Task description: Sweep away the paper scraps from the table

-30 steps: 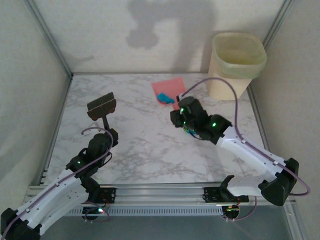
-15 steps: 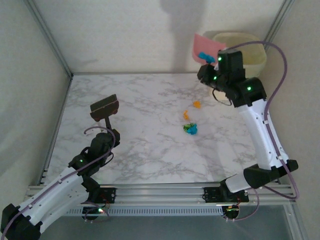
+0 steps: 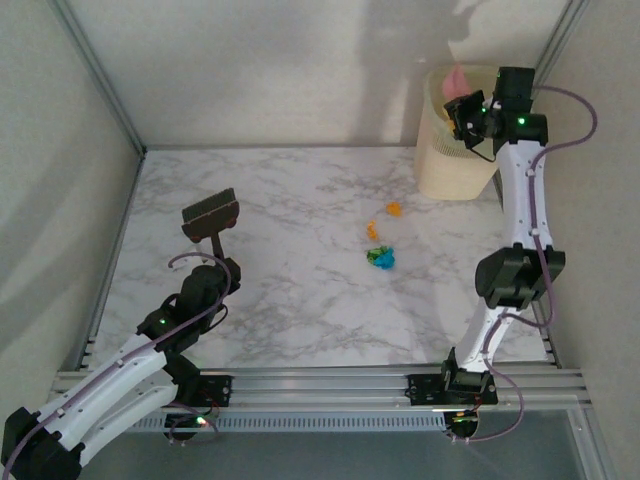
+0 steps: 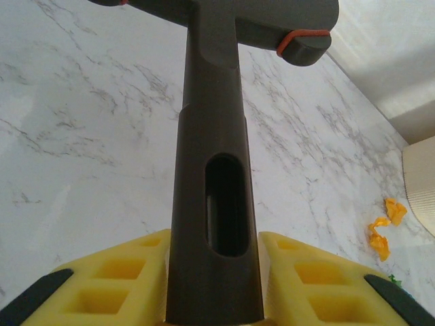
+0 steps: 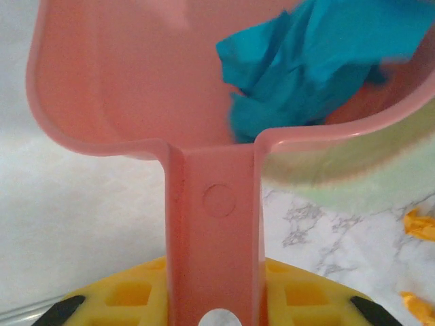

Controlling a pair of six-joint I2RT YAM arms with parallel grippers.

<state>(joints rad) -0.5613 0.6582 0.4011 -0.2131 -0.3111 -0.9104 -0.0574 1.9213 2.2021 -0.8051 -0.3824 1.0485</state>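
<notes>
Three paper scraps lie on the table (image 3: 280,300) right of centre: two orange ones (image 3: 394,209) (image 3: 372,229) and a blue-green one (image 3: 381,257). My right gripper (image 3: 472,110) (image 5: 212,302) is shut on the handle of the pink dustpan (image 3: 457,78) (image 5: 122,81), raised and tilted over the cream bin (image 3: 470,150). Blue scraps (image 5: 319,61) sit in the pan. My left gripper (image 3: 212,265) (image 4: 214,288) is shut on the dark brown brush handle (image 4: 214,204), with the brush head (image 3: 210,215) raised at the table's left. Orange scraps (image 4: 394,209) lie far to its right.
The bin stands in the back right corner against the wall. Metal rails (image 3: 320,385) run along the near edge, and frame posts line both sides. The bin's rim (image 5: 340,163) curves under the pan, with orange scraps (image 5: 421,224) on the marble below.
My right arm has carried the dustpan from the table's middle up and back to over the bin, uncovering three scraps on the marble. The left arm and brush have barely moved.
</notes>
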